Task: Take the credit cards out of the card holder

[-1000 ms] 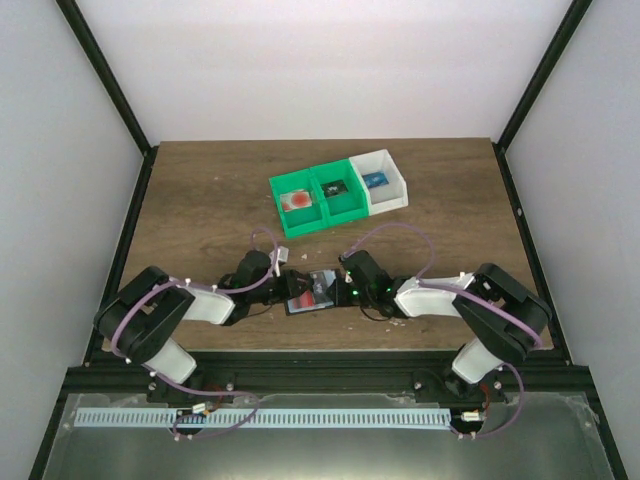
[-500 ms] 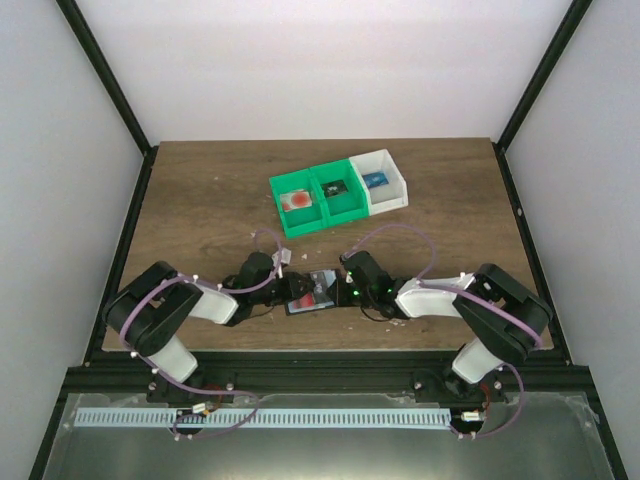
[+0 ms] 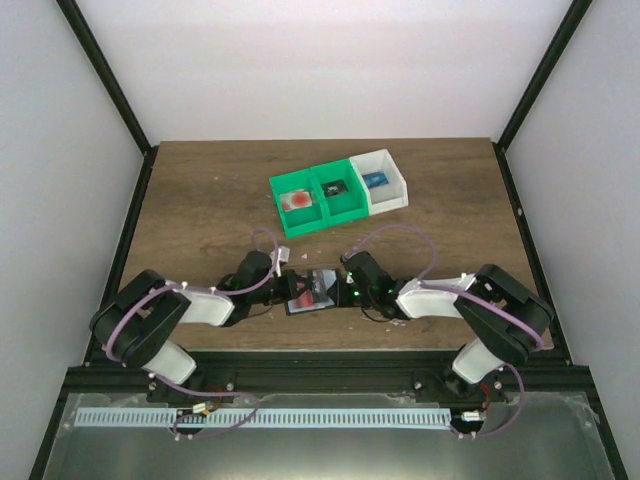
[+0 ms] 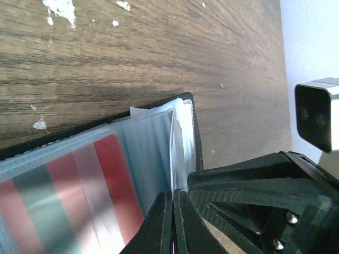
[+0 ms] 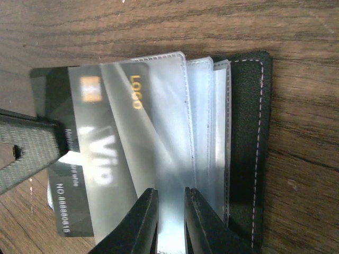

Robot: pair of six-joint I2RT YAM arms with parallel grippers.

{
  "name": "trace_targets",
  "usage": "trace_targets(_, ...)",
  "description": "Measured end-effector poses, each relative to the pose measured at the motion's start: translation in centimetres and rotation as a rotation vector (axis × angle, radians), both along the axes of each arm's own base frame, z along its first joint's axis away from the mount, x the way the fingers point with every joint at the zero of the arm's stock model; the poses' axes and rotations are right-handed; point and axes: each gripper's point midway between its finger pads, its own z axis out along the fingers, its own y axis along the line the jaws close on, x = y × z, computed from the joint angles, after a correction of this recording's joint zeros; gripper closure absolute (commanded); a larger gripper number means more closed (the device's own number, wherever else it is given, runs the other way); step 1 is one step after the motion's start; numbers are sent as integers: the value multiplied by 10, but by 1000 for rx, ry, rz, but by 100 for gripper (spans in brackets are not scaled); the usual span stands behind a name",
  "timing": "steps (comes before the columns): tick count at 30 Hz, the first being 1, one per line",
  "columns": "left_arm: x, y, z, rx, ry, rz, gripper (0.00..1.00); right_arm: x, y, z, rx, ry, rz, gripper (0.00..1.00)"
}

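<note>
Inside one card holder (image 5: 249,132), two cards (image 5: 53,100)

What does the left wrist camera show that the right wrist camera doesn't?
Only left wrist: the red card inside a clear sleeve, with the left gripper shut beside it. Only right wrist: a dark card printed Logo and VIP, and the white stitching on the black cover. Both: the card holder with its clear sleeves, on the wooden table.

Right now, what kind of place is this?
Probably a robot test cell, not a home: two arms bolted at the edge of a wooden table, plain white walls in a black frame, and small sorting bins.
</note>
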Motion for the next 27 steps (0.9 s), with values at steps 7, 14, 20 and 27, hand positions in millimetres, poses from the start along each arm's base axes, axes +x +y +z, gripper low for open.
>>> trace_targets(7,-1,13,6,63,-21,33,100,-3,-4,0,-8,4,-3,83)
trace_targets(14,2,34,15,127,-51,119,100,-6,-7,2,-15,18,-8,74)
trace_targets(20,1,47,51,86,-134,182,100,-10,-5,30,49,2,1,67)
trace_targets(27,-13,57,111,-110,-254,225,100,-23,13,116,378,-121,72,48)
